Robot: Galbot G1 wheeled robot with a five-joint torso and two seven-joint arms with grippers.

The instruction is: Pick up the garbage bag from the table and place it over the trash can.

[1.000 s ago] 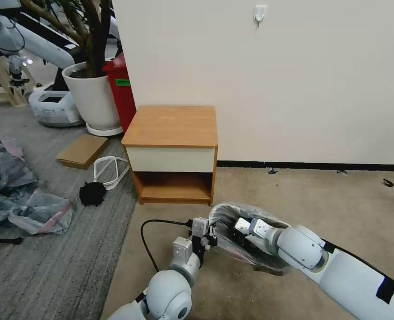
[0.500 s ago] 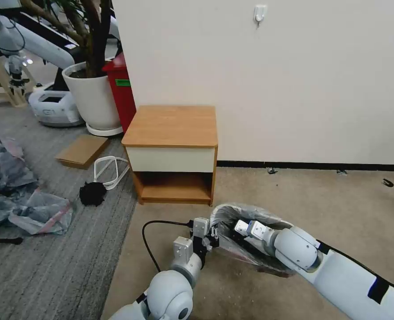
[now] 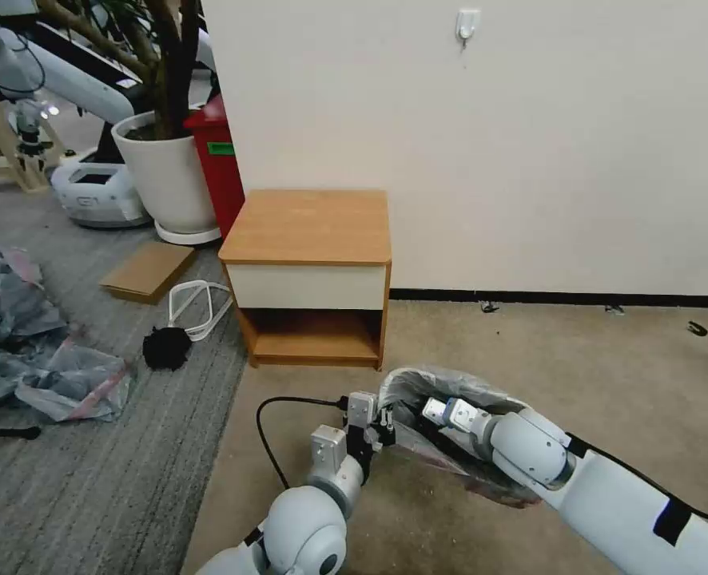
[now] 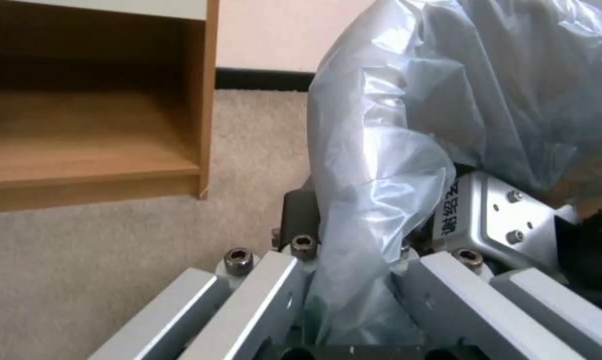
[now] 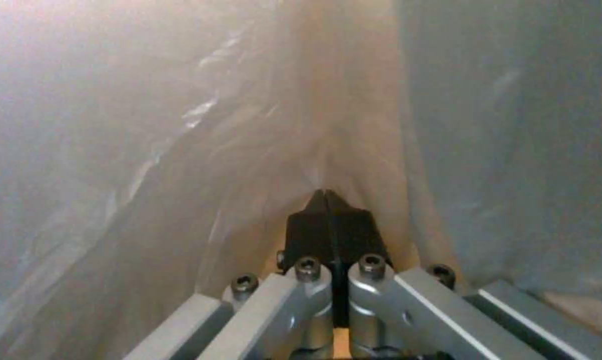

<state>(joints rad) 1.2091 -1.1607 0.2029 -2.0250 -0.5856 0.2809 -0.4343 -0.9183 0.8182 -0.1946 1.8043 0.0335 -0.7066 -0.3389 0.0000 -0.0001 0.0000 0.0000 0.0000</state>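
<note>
a two-armed robot works the garbage bag (image 3: 442,383) low over the beige carpet, just in front of the wooden bench (image 3: 310,226), whose top lies bare. the left gripper (image 3: 379,422) pinches the bag's near edge, its fingers (image 4: 301,235) closed on a fold of grey film that runs up between them in the left wrist view. the right gripper (image 3: 434,413) reaches inside the bag's mouth, its black fingers (image 5: 330,225) pressed together tip to tip; whether any plastic is caught between them cannot be told (film veils everything around them). the trash can itself cannot be made out under the bag.

to do this step well, the judgement is that the left hold should stay firm as an anchor while the right arm spreads the mouth wide and evenly, pulling gently so the thin film neither tears nor slips free.

against the frame a second ago, the right arm has slid a little down and toward the robot's left, and the bag's mouth has stretched slightly with it; the left gripper has barely shifted.
</note>
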